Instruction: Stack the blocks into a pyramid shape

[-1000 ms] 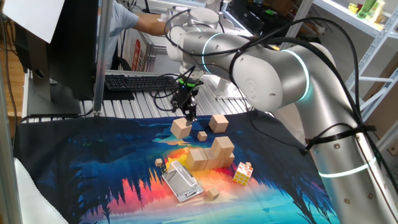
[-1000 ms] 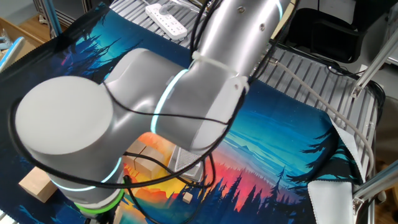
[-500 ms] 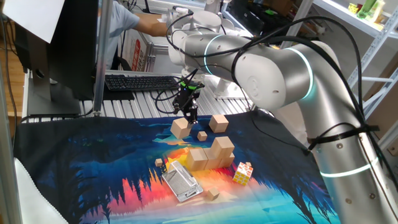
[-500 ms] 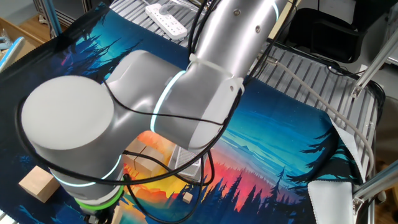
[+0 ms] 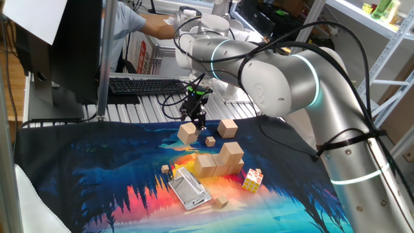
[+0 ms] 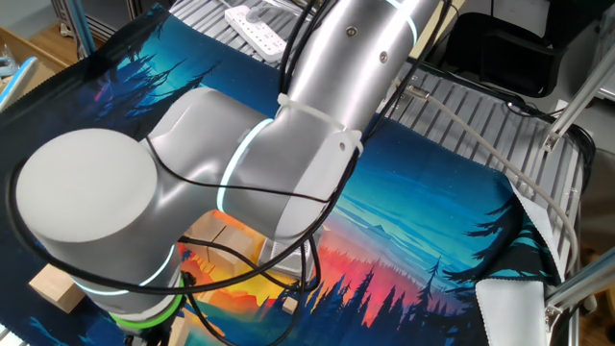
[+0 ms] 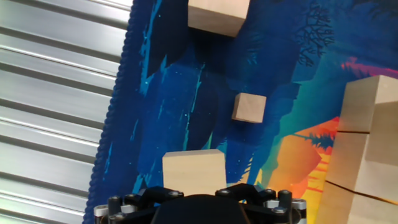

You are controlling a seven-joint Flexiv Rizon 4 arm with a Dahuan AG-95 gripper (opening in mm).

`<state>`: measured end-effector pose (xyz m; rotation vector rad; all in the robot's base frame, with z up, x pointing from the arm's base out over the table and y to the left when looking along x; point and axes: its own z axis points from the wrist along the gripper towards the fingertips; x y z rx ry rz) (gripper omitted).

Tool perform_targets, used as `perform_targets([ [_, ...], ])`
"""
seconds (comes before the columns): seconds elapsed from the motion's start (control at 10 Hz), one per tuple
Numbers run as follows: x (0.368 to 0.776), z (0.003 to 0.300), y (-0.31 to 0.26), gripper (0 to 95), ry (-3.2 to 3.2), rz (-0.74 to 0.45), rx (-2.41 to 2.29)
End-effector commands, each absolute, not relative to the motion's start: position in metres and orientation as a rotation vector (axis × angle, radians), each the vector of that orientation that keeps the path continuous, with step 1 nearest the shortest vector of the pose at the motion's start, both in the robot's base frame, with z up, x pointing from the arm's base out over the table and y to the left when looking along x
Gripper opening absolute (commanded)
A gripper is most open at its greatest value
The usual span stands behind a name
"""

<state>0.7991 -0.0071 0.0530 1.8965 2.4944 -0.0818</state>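
— Hand view first: tool (image 7: 194,196) pointing straight down, spread wide, gripping nothing; one of the blocks (image 7: 193,169) directly beneath it on the printed mat (image 7: 180,93)?

— Yes; seen from one fixed view, tool (image 5: 195,111) just above that block (image 5: 187,133), near the mat's far edge; another block (image 5: 227,128) close beside; tiny cube (image 5: 210,140) lying between; three more stacked (image 5: 220,160) nearer mid-mat, one on top; multicoloured puzzle cube (image 5: 252,180) beside the stack.

You can see the end effector (image 5: 195,118) has dipped just a bit lower over the wooden block (image 5: 187,133) on the mat.
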Motion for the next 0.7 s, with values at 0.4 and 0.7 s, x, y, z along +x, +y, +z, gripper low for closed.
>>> perform_targets([
  [0.4,0.799,0.047,-0.007,95.0,2.486,-0.071,1.908],
  [0.7,0.8,0.031,-0.009,95.0,2.474,-0.065,1.909],
])
